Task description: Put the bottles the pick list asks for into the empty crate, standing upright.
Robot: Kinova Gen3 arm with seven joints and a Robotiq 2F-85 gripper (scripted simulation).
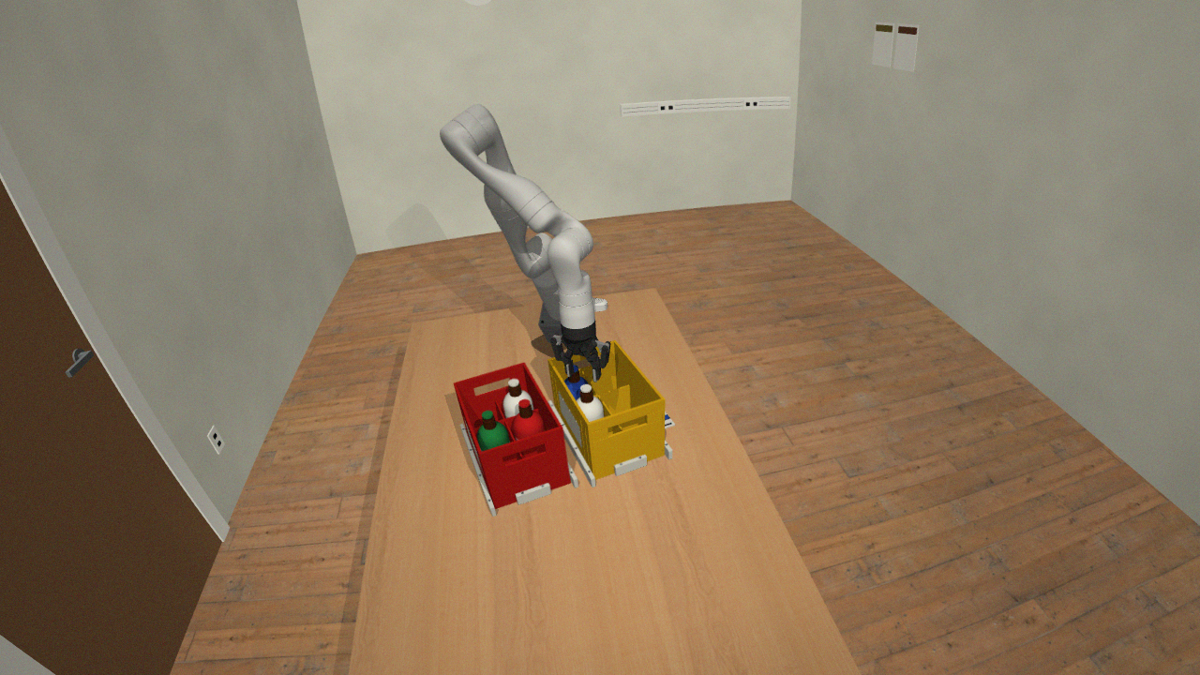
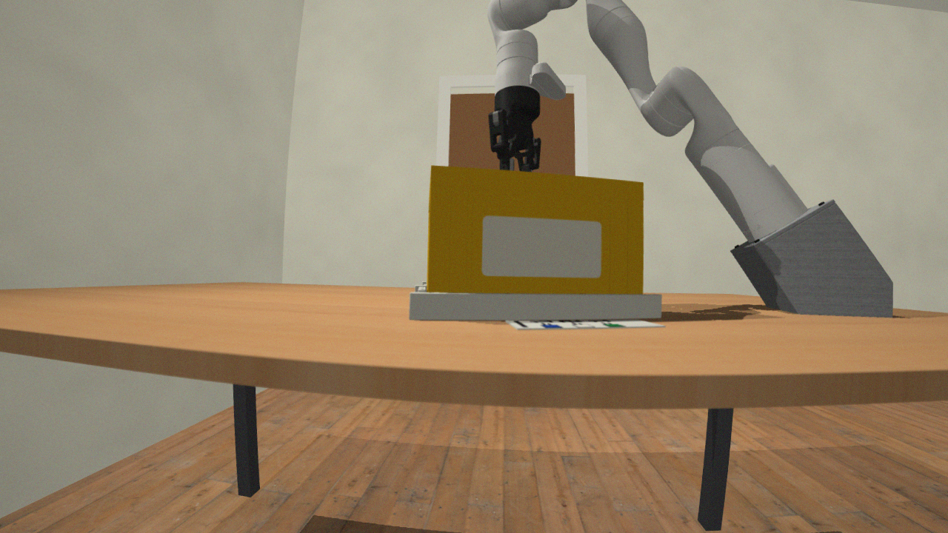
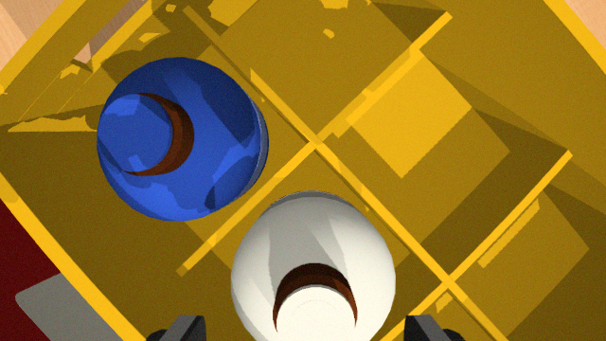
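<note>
Your gripper point(image 1: 583, 372) point(image 2: 515, 166) point(image 3: 305, 328) is hovering partly open, empty, above the white bottle point(image 1: 592, 410) point(image 3: 312, 237) in the yellow crate point(image 1: 629, 444) point(image 2: 537, 192) point(image 3: 57, 253). Green bottle point(image 1: 492, 435), likely next, is standing sideways off, in the red crate point(image 1: 524, 473) point(image 3: 16, 256).

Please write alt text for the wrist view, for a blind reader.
Seen from above, a blue bottle and a white bottle stand in neighbouring compartments of a yellow crate. The tips of two dark gripper fingers show at the bottom edge, apart.
</note>
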